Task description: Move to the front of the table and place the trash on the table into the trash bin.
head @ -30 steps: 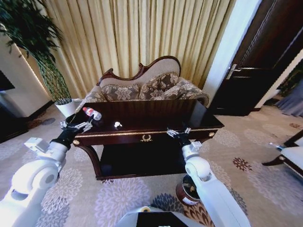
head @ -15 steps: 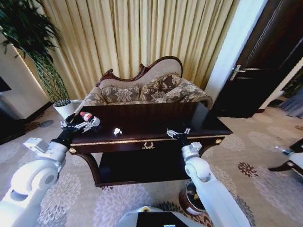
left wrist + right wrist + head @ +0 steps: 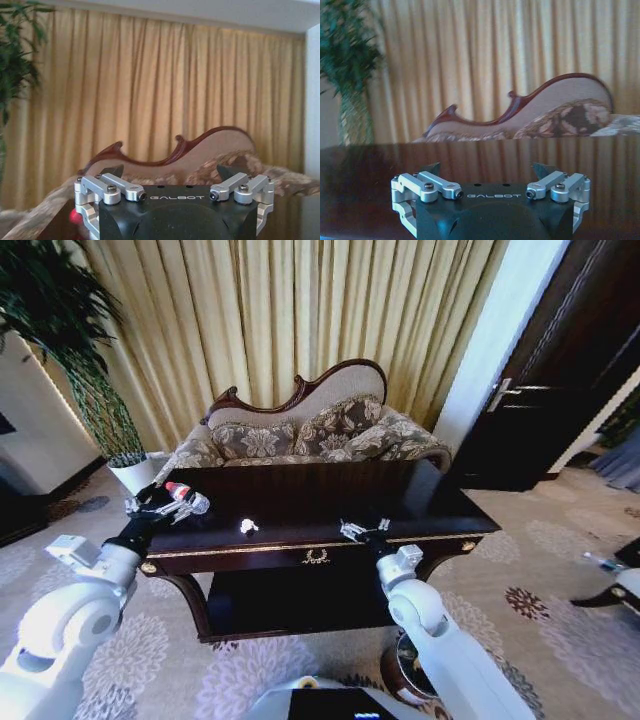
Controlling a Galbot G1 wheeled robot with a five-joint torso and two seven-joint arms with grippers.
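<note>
The dark glossy table (image 3: 400, 502) with gold trim stands in front of me. A clear bottle (image 3: 186, 498) with a red cap lies near its left end, and a crumpled white scrap (image 3: 247, 527) lies left of the middle. My left gripper (image 3: 146, 503) is open, held just left of the bottle; its fingers (image 3: 113, 172) stand wide apart. A red spot (image 3: 75, 216) shows beside it in the left wrist view. My right gripper (image 3: 362, 531) is open above the table's front edge, with nothing between its fingers (image 3: 433, 168). The trash bin (image 3: 398, 672) stands on the floor at the lower right, partly hidden by my right arm.
A patterned sofa (image 3: 310, 430) stands behind the table before gold curtains (image 3: 300, 320). A potted plant (image 3: 90, 370) is at the back left and a dark door (image 3: 560, 370) at the right. Patterned carpet (image 3: 520, 570) lies open to the right.
The whole head view has shifted, so the camera has moved; the table now looks wider and more centred. Both grippers stay open, but my right arm has moved to the left; the trash has not moved.
</note>
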